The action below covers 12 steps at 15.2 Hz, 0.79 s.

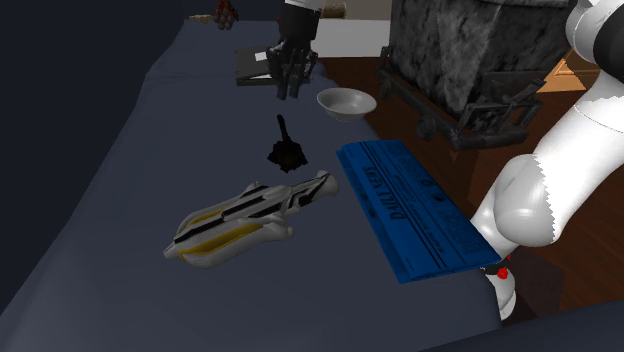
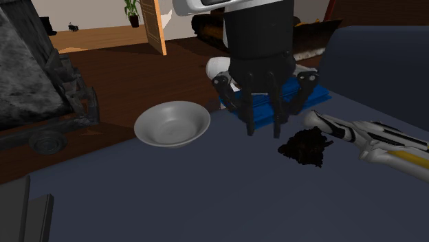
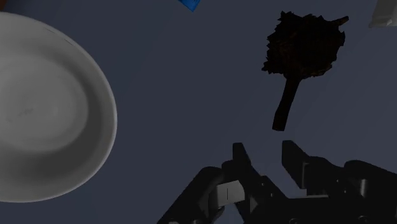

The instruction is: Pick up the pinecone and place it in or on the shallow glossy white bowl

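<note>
A dark slate-blue table carries a flat blue box and a white-and-yellow toy craft. The white bowl sits beside the gripper, whose fingers stand apart, holding nothing. The dark pinecone lies on the table between bowl and toy craft, near the fingers.

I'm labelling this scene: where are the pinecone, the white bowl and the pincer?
pinecone (image 3: 305,41), wrist view, its dark body.
white bowl (image 2: 172,126), second exterior view, bare inner floor.
pincer (image 2: 264,133), second exterior view, midway between fingertips.
</note>
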Available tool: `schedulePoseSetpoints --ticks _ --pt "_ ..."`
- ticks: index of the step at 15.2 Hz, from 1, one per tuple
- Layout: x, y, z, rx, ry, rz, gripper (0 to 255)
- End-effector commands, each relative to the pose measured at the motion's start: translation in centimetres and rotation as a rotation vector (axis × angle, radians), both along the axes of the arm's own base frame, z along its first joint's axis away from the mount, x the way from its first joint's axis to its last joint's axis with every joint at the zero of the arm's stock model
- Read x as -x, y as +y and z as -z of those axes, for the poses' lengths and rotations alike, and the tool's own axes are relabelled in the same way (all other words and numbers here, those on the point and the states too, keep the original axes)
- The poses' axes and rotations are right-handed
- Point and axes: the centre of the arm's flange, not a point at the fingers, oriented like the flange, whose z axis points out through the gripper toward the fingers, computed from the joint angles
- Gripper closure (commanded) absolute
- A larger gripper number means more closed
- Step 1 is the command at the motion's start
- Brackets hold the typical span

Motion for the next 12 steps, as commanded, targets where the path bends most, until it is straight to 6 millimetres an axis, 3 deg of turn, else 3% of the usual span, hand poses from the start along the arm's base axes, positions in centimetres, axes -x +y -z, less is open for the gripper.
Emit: schedulePoseSetpoints --ticks 1,7,12 --pt "1.1 1.1 0.5 0.026 0.006 0.081 0" --pt "5.7 8.8 4.4 0.179 0.04 0.568 0" --pt "5.8 9.0 6.6 0.183 0.041 0.582 0"
